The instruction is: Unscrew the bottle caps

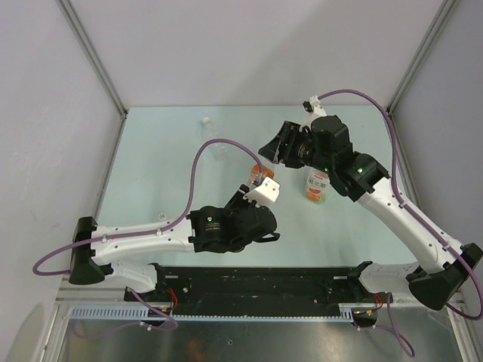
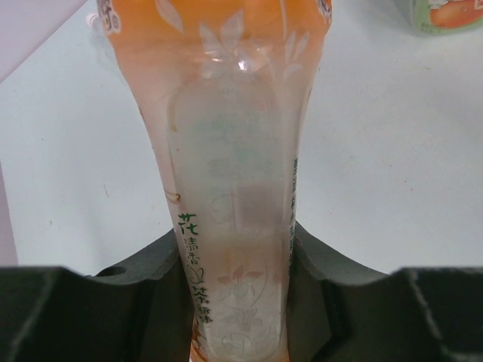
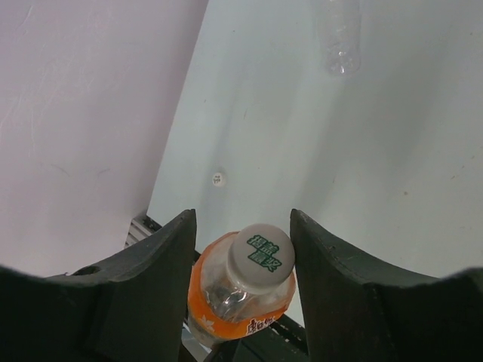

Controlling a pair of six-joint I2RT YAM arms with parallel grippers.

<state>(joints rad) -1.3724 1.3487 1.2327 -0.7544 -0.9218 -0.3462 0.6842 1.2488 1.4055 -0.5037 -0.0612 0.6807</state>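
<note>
- Clamping the orange bottle [image 2: 238,173] low on its body, the left end effector [image 2: 238,260] presses a finger to each side; in the top view the bottle sits at the frame's centre.
- Its white cap [image 3: 262,256] lies between the fingers of the right end effector [image 3: 243,230], which stand partly apart — the right one at the cap's edge, a gap on the left.
- The left arm [image 1: 143,237] reaches in from lower left; the right arm [image 1: 392,204] bends in from lower right.
- The yellow-green bottle [image 1: 318,186] stands right of centre on the tabletop [image 1: 173,166] — the clear bottle [image 1: 215,143] is toward upper centre.
</note>
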